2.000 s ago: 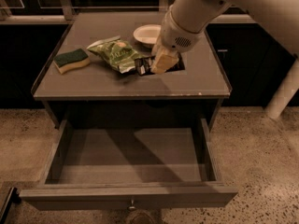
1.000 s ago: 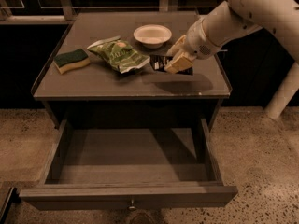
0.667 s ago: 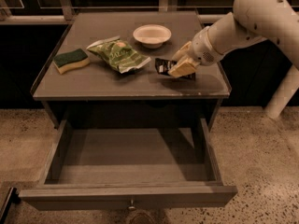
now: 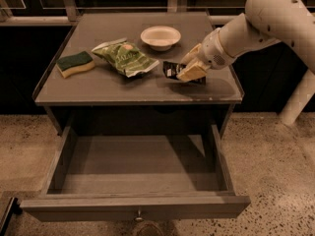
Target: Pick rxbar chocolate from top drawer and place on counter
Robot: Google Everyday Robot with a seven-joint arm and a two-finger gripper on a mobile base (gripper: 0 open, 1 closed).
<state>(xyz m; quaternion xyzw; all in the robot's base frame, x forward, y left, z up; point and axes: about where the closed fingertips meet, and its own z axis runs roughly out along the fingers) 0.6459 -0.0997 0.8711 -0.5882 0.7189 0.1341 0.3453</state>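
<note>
The tool (image 4: 189,69) has swung from the middle of the worktop (image 4: 98,90) toward its right edge. The bar (image 4: 171,71) came with it and is now near the front right corner, under the tool's tip. I cannot tell whether the tool clamps it. Placing looks nearly done. One bar, one bag (image 4: 127,58), one sponge (image 4: 75,63), one bowl (image 4: 160,36), one open drawer (image 4: 138,205).

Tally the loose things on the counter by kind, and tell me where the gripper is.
sponge: 1
green chip bag: 1
white bowl: 1
rxbar chocolate: 1
Total: 4, all on the counter.
The gripper is over the rxbar chocolate, near the counter's right edge.
</note>
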